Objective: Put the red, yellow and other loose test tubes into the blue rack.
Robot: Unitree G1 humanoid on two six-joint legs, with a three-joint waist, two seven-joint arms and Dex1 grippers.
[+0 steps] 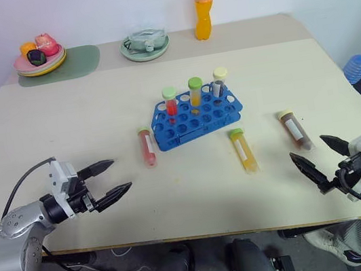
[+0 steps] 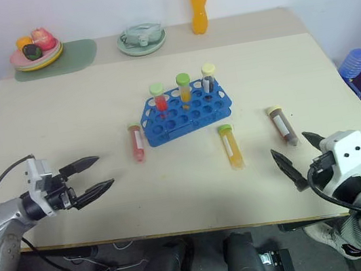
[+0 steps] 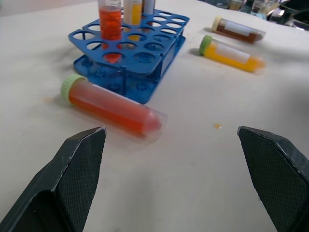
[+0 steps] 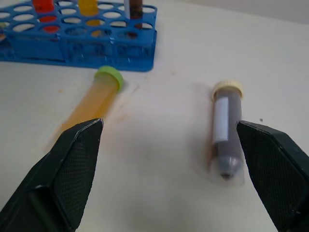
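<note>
The blue rack (image 1: 194, 114) stands near the middle of the table (image 1: 62, 127), and three capped tubes are already seated upright in its far row. Three loose tubes lie flat on the table around the rack. The red tube (image 1: 146, 147) lies just beside the rack's left end, with its long axis running from far to near and its green cap at the far end. The yellow tube (image 1: 243, 151) lies just in front of the rack's right corner, green cap toward the rack. The brown tube (image 1: 294, 129) lies further to the right of the rack, pale cap at the far end; a white label is carried on it, but no writing can be read on any tube. The left gripper (image 1: 110, 181) is held low over the table, near and to the left of the rack, with its fingers spread wide and nothing between them; it is aimed toward the red tube, which is the nearest tube to it. The right gripper (image 1: 321, 157) is likewise spread wide and empty, near and to the right of the rack, closest to the brown tube. The red tube is judged to be the left arm's first pick.
</note>
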